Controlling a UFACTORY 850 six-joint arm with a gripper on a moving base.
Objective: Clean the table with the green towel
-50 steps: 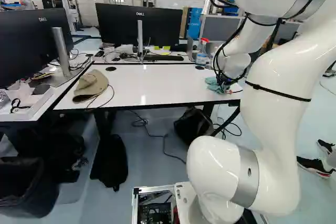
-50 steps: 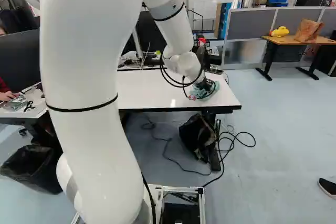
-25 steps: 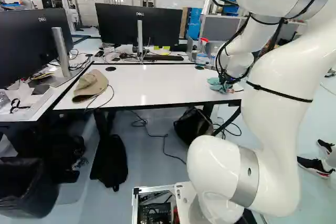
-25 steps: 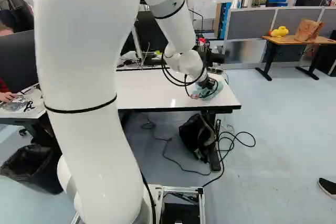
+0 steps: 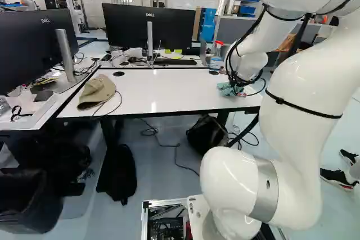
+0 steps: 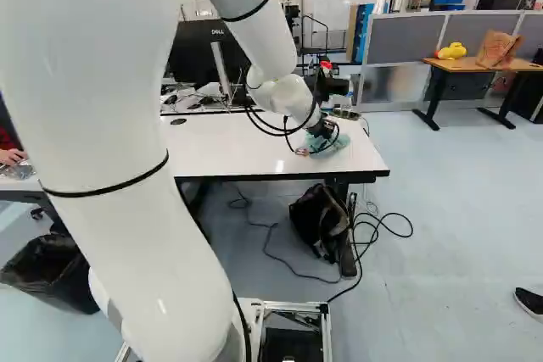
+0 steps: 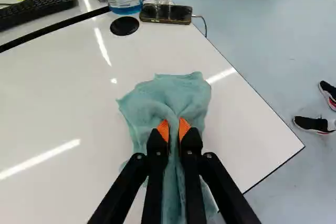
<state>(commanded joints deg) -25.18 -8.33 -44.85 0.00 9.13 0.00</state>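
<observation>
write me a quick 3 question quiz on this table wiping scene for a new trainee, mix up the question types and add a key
1. Multiple choice: what is the gripper pinching?
a) the brim of the cap
b) the green towel
c) the neck of the spray bottle

2. True or false: the towel completely covers the smartphone.

3. Fill in the missing word: in the left base view, the cap lies to the ____ of the towel.

Key: 1 b; 2 false; 3 left

One towel [image 7: 168,95], one cap [image 5: 97,89], two large monitors [image 5: 126,26].
</observation>
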